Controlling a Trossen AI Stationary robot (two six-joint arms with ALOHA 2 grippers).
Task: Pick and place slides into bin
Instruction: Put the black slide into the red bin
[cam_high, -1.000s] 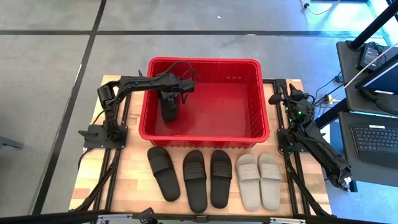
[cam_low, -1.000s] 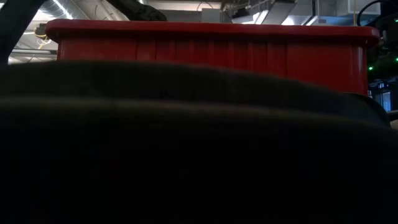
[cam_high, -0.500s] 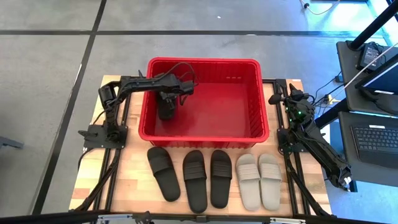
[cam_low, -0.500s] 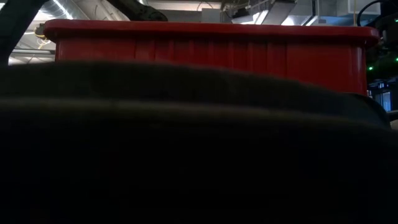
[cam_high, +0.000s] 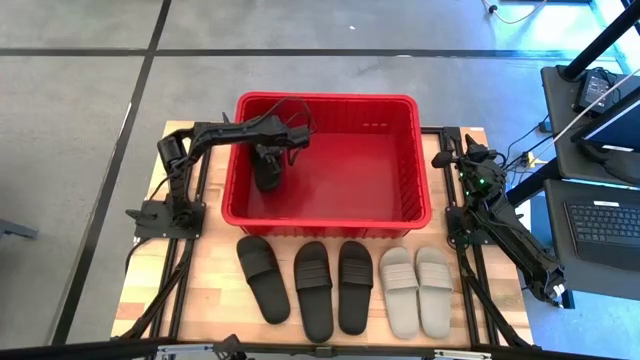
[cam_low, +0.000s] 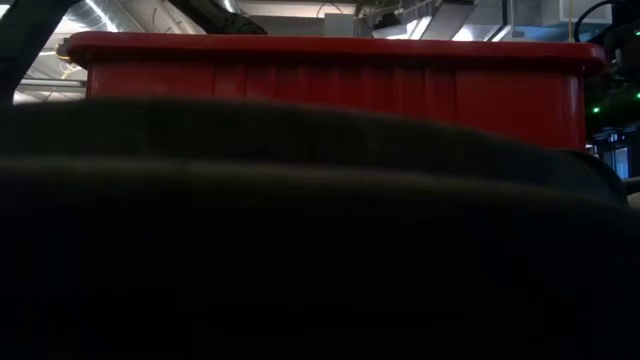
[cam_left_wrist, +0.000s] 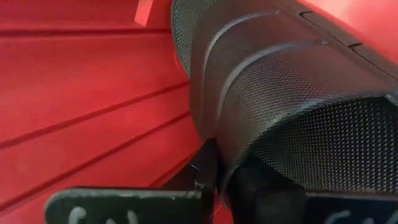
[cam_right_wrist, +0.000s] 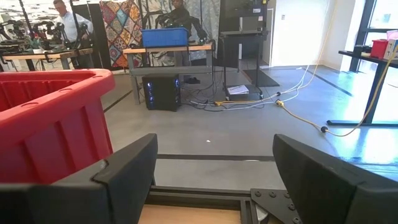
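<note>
My left gripper (cam_high: 270, 152) reaches into the left part of the red bin (cam_high: 330, 100) and is shut on a black slide (cam_high: 267, 172), which fills the left wrist view (cam_left_wrist: 280, 93). Three black slides (cam_high: 314, 290) and two beige slides (cam_high: 418, 290) lie flat on their soles in a row on the table in front of the bin. My right gripper (cam_right_wrist: 214, 180) is open and empty at the table's right edge, beside the bin's right wall (cam_right_wrist: 50, 118). In the low view a dark slide (cam_low: 300, 250) close to the camera hides most of the bin (cam_low: 330, 70). My left gripper pinches the black slide between its two fingers (cam_left_wrist: 208, 171) at an edge next to the ribbed, textured surface (cam_left_wrist: 242, 124). The fingers come from above, pointing down into the bin. The slide hangs below them over the bin's ribbed floor; whether it touches the floor I cannot tell.
The bin stands at the table's far middle, its floor (cam_high: 360, 170) red and bare to the right of the held slide. Black frame rails (cam_high: 185, 270) run along both table sides. Desks with keyboards (cam_high: 600, 220) stand beyond the right edge.
My left gripper has gone a little toward the bin's far-left corner with the black slide, staying shut on it inside the bin.
</note>
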